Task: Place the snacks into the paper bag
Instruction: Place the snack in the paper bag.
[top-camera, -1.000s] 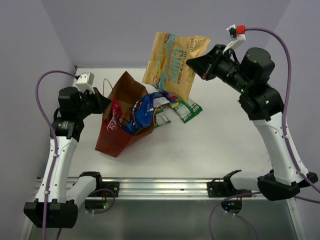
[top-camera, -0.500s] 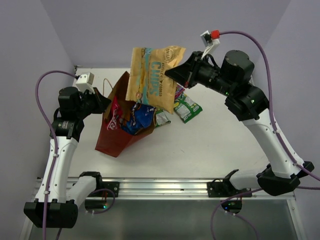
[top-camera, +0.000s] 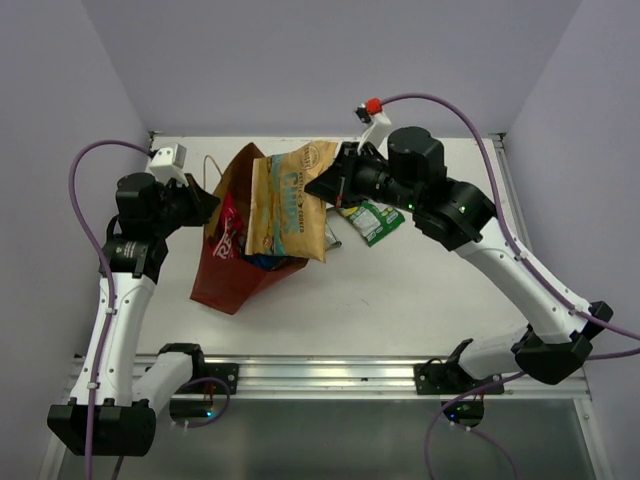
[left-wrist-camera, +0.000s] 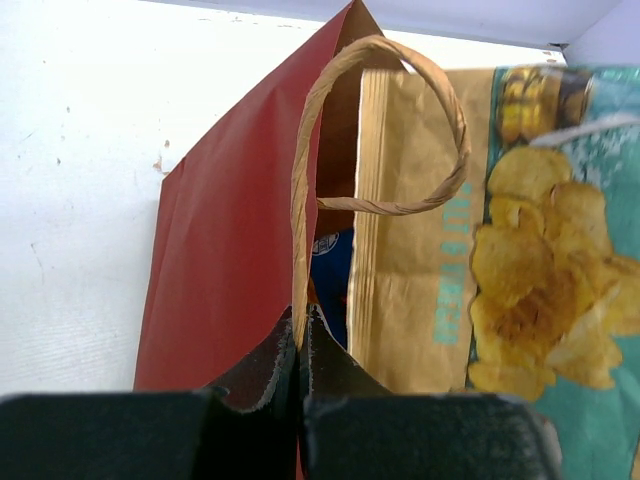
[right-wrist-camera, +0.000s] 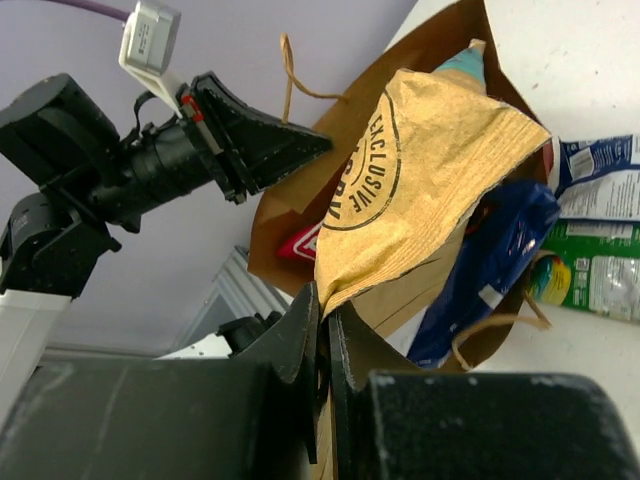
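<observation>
The paper bag, brown with red sides, stands open left of centre. My left gripper is shut on its tan loop handle and holds the mouth open. My right gripper is shut on the top edge of the tan-gold snack packet, which hangs over the bag's mouth; it also shows in the right wrist view. The pink-red packet and a blue packet sit inside the bag. A green packet lies on the table to the bag's right.
Another small packet lies on the white table just right of the bag, partly hidden by the tan-gold one. A metal rail runs along the near edge. Grey walls stand behind and at both sides.
My right gripper has carried the tan-gold packet left and down, from high above the table's back to over the bag's mouth. The left gripper and the bag have not moved.
</observation>
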